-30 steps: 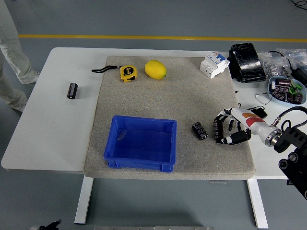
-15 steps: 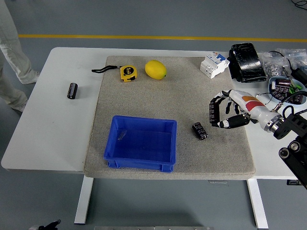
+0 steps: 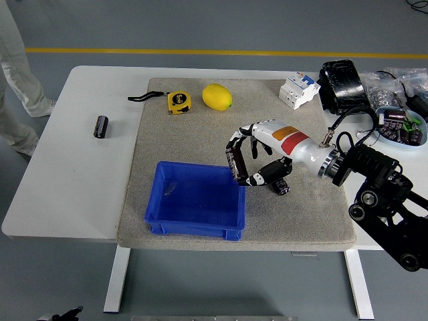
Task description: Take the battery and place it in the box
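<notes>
Battery [image 3: 280,185] is seen lying on the grey mat [image 3: 200,134], just right of the blue box [image 3: 196,200] and partly hidden beneath the right hand [image 3: 251,160]. That hand is held above the box's right rim with fingers [image 3: 234,159] curled around another battery, gripping it. A third battery [image 3: 100,126] is seen on the white table [image 3: 73,174], well left of the mat.

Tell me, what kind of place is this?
Probably a robot test lab or workshop: a bare grey floor with a yellow line, a white table with a tray of electrical parts, and a circuit breaker.
</notes>
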Robot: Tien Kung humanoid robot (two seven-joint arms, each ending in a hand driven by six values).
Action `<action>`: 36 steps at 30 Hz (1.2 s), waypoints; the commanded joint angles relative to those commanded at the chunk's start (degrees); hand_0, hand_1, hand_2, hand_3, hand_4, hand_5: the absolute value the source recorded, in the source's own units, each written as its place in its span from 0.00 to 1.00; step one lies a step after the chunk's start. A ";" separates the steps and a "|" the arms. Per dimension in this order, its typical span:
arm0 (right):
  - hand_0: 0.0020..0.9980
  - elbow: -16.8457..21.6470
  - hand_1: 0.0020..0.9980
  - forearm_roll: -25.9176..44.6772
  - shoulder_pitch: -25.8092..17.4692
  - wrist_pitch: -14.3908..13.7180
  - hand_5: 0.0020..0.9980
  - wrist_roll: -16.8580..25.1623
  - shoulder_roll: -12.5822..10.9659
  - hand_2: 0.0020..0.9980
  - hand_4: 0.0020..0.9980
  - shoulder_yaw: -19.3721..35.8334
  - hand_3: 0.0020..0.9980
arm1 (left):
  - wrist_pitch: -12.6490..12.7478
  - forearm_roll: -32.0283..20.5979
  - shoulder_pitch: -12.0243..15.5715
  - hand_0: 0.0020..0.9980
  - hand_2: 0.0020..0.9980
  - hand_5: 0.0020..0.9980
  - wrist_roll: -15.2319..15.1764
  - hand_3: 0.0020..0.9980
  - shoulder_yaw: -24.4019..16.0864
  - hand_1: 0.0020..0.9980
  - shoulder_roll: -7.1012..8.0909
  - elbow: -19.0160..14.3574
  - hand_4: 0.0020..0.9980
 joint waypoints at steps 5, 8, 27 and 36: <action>0.25 -0.56 0.39 -1.36 2.24 3.49 0.06 -0.42 0.83 0.45 0.83 -4.18 0.48 | 0.06 -0.16 -0.20 0.78 0.80 0.60 0.12 0.62 0.29 0.77 0.19 -0.15 0.71; 0.66 -1.69 0.69 -2.81 2.45 5.56 0.16 -0.13 1.68 0.80 1.00 -4.54 0.84 | 0.09 -0.31 -0.31 0.79 0.80 0.60 0.24 0.62 0.60 0.77 0.38 -0.29 0.71; 0.81 -3.02 0.80 -4.09 0.12 9.83 0.17 0.44 -2.24 0.89 1.00 4.16 0.96 | -0.21 2.60 0.21 0.80 0.80 0.60 0.53 0.63 -1.60 0.77 0.45 -0.21 0.71; 0.76 -5.53 0.76 -7.93 -0.99 7.03 0.19 6.04 -8.08 0.83 1.00 3.37 0.89 | -0.09 1.35 -0.35 0.80 0.80 0.60 -0.04 0.63 -0.97 0.77 0.33 -0.02 0.71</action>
